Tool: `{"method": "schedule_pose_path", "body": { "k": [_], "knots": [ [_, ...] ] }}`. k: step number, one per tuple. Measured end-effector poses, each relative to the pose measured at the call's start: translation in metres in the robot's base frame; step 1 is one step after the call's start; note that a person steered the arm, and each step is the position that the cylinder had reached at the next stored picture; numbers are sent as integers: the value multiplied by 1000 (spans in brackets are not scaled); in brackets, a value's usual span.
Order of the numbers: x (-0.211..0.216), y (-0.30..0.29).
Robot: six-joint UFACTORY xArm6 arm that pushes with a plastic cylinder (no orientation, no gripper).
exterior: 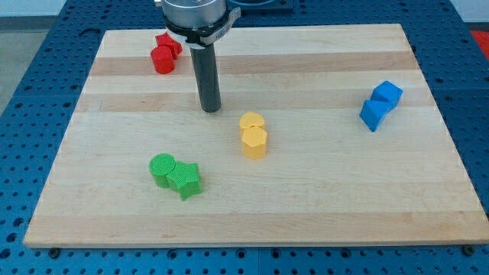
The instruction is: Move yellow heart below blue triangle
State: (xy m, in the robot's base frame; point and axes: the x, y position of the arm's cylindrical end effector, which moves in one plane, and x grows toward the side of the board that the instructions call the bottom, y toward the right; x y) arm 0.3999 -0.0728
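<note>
The yellow heart [251,121] lies near the middle of the wooden board [321,206], touching a yellow hexagon [254,143] just below it. The blue triangle [373,115] lies at the view's right, touching a blue cube [387,93] at its upper right. My tip [210,109] rests on the board to the upper left of the yellow heart, a short gap away and touching no block. The blue triangle is far to the right of the tip and of the heart.
A red star [169,43] and a red cylinder [162,60] lie together at the upper left. A green cylinder [161,169] and a green star [186,181] lie together at the lower left. The board's edges drop to a blue perforated table.
</note>
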Motion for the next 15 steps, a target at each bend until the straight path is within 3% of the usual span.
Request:
{"method": "schedule_pose_path", "body": {
  "k": [1, 2, 4, 7, 8, 9, 11, 12, 13, 15],
  "knots": [
    [50, 0],
    [50, 0],
    [50, 76],
    [53, 127],
    [63, 139],
    [104, 178],
    [120, 171],
    [122, 138],
    [97, 111],
    [57, 111]
  ]
}}
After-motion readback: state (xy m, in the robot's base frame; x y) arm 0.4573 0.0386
